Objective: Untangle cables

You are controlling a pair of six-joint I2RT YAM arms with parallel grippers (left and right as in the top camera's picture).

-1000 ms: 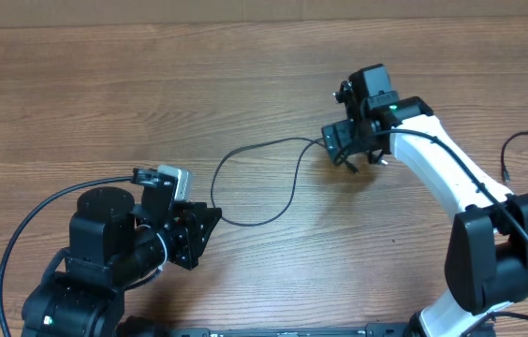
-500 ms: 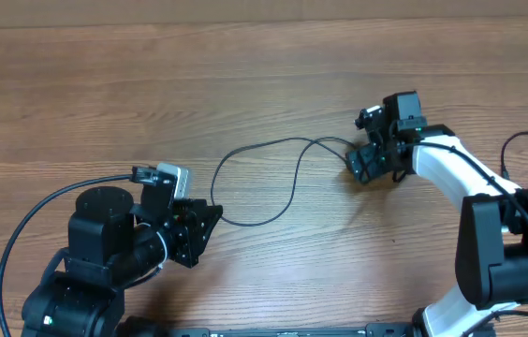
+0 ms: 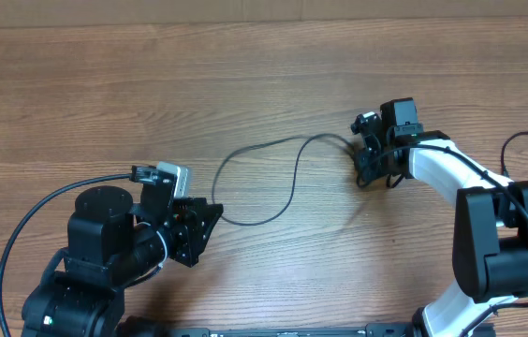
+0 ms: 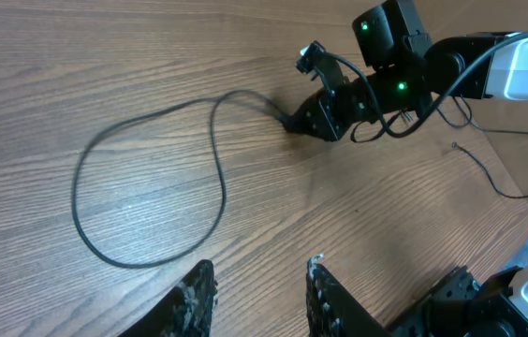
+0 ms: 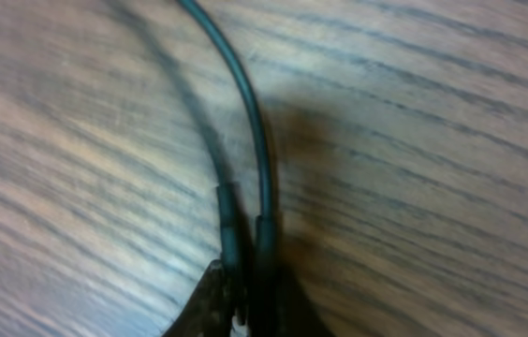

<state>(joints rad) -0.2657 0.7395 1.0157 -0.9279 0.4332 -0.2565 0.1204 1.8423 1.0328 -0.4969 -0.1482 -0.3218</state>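
Right arm [image 3: 442,168] is noted bent at the elbow, with the white forearm angled inward and the right pincer [image 3: 365,167] lowered onto the worktop [image 3: 105,75]. Its jaws are closed on the plug end of the cable [image 5: 250,103], pinched at the tips. From there the cable is laid out in one loose loop, the far bend lying just ahead of the left pincer [image 4: 259,276]. Left arm [image 3: 105,234] is seen folded near its base. That pincer is held open and empty above the wood.

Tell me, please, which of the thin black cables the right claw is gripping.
The looped cable in the middle of the table: one end is pinched in the shut right claw. The other strands lie at the right edge, untouched.
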